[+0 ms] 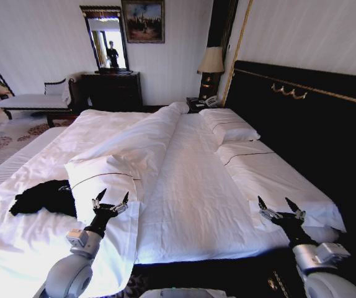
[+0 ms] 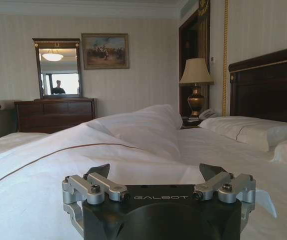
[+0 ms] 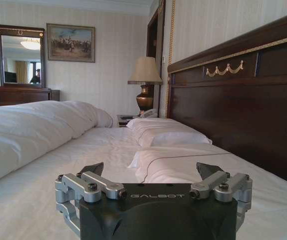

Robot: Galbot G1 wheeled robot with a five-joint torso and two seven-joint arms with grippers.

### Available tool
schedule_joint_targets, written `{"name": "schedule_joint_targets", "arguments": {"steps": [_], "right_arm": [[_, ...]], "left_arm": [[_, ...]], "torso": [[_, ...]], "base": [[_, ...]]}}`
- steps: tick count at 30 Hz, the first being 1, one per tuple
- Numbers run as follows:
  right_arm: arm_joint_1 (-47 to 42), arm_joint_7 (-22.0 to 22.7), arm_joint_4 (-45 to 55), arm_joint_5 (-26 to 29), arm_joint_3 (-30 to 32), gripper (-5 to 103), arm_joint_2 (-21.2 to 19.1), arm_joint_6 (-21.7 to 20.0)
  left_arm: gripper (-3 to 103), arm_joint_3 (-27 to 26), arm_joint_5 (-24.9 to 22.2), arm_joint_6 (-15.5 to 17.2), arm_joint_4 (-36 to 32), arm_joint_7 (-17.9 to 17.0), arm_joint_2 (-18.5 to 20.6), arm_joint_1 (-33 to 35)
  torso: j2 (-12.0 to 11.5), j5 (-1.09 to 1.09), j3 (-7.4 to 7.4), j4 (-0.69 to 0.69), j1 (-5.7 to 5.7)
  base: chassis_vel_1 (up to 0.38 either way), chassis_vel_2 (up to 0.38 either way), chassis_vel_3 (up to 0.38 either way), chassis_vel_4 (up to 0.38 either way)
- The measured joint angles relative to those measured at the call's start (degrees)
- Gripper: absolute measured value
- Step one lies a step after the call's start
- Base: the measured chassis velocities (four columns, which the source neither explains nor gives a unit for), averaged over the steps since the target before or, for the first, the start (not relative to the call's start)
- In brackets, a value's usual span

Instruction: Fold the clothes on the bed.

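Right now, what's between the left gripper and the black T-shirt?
In the head view, a folded white duvet edge lies between the open left gripper and the black T-shirt, which sits crumpled on the bed to the gripper's left.

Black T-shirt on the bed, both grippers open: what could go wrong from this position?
1. The black T-shirt lies crumpled to the left of the left gripper, partly tucked against the folded duvet; a grasp may catch white bedding along with it.
2. The right gripper hovers near the pillows, far across the bed from the shirt, so a two-handed fold likely needs repositioning first.
3. The bunched shirt hides its sleeves and hem, so pick points are uncertain.
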Motion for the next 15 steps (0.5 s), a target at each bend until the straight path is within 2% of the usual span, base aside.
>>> {"name": "schedule_joint_targets", "arguments": {"steps": [15], "right_arm": [[-0.16,0.04,0.14,0.73,-0.15,100,0.14,-0.69]], "left_arm": [[100,-0.26,0.2,-0.04,-0.6,-0.01,-0.47,0.83]], "torso": [[0.0,-0.01,0.0,0.01,-0.01]], "base": [[0.058,0.06,-0.061,-0.062]]}}
